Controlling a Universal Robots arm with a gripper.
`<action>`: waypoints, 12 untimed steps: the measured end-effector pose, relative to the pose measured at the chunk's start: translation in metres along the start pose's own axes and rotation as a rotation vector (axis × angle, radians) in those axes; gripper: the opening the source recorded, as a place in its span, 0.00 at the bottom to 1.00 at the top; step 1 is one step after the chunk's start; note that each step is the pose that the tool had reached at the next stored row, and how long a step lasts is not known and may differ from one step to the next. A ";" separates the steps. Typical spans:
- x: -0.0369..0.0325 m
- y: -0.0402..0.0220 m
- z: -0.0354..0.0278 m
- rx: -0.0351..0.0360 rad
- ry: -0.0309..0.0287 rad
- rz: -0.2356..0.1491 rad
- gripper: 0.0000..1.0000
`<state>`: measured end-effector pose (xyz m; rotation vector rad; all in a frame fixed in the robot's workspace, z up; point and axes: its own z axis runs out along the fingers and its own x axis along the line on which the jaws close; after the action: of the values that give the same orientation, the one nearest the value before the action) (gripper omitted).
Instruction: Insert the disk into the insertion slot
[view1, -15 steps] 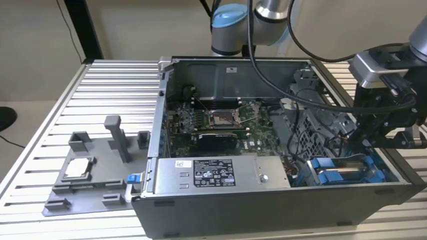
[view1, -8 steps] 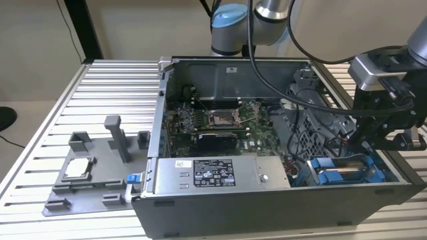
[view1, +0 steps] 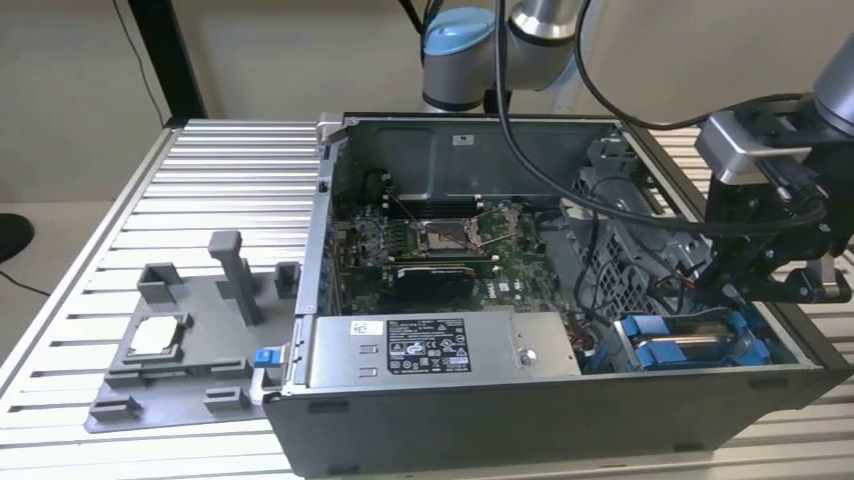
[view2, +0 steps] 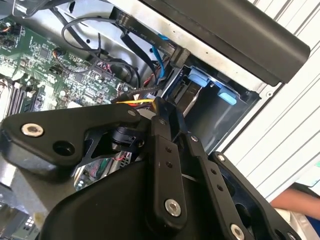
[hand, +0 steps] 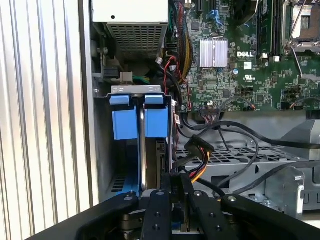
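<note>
The disk (view1: 687, 348) lies inside the insertion slot (view1: 603, 352) at the case's front corner, on the exterior view's right. Its bright blue carrier shows on both sides of the silver body. In the first wrist view the blue carrier tabs (hand: 135, 122) flank the disk's thin silver edge (hand: 143, 150) under the bay's metal frame (hand: 136, 90). My gripper (view1: 781, 290) hangs just above and beside the bay, apart from the disk. Its black fingers (hand: 162, 200) are shut together with nothing between them. In the second wrist view the gripper (view2: 162, 107) points toward the blue tabs (view2: 197, 77).
A long grey box with a sticker (view1: 441, 345) sits beside the bay. Behind it lies the processor socket (view1: 447, 235). Loose cables (hand: 200, 150) run close to my fingers. A grey fixture (view1: 174, 350) with a small silver chip (view1: 154, 335) stands outside the case. A person's arm (view2: 295, 200) is nearby.
</note>
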<state>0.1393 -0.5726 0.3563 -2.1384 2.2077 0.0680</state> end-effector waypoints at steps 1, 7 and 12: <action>0.0001 -0.0001 0.0007 0.0009 -0.0008 0.000 0.00; 0.0007 -0.0011 0.0055 0.0015 -0.0006 -0.001 0.00; 0.0018 -0.0056 0.0087 0.0014 -0.0006 -0.001 0.00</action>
<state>0.1450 -0.5739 0.3475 -2.1381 2.2061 0.0670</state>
